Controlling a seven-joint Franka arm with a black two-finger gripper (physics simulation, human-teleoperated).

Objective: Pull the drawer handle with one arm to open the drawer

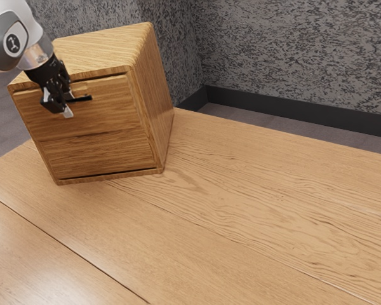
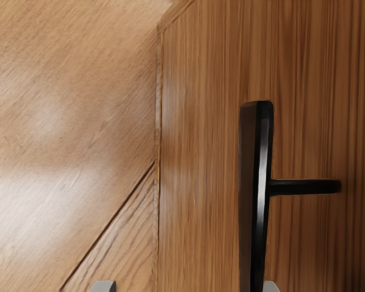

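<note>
- Arm: enters from the exterior view's left, and my gripper [image 1: 56, 105] is at the upper front of the cabinet [image 1: 146, 82].
- Tool state: released. In the wrist view one fingertip [image 2: 102, 286] stands well apart from the handle [image 2: 255, 194]. The other fingertip is just beside the bar. Nothing is clamped.
- Task's thing: the drawer [image 1: 105, 111] is the upper of two fronts. Its front looks level with the cabinet face, so I judge it not yet opened.
- Handle, exterior view: a thin black bar [image 1: 81, 99] runs from my gripper toward the exterior view's right, held off the wood on a short post.
- Handling, judged: the bar is rigid, narrow and smooth, so the pads could slip along it. The drawer is probably light on its runners. The cabinet is not visibly fixed and may slide with a hard pull.
- Hold point, judged: close across the bar near its post, then pull squarely away from the front.
- Table [image 1: 254, 203]: wood surface extending to the exterior view's right.
</note>
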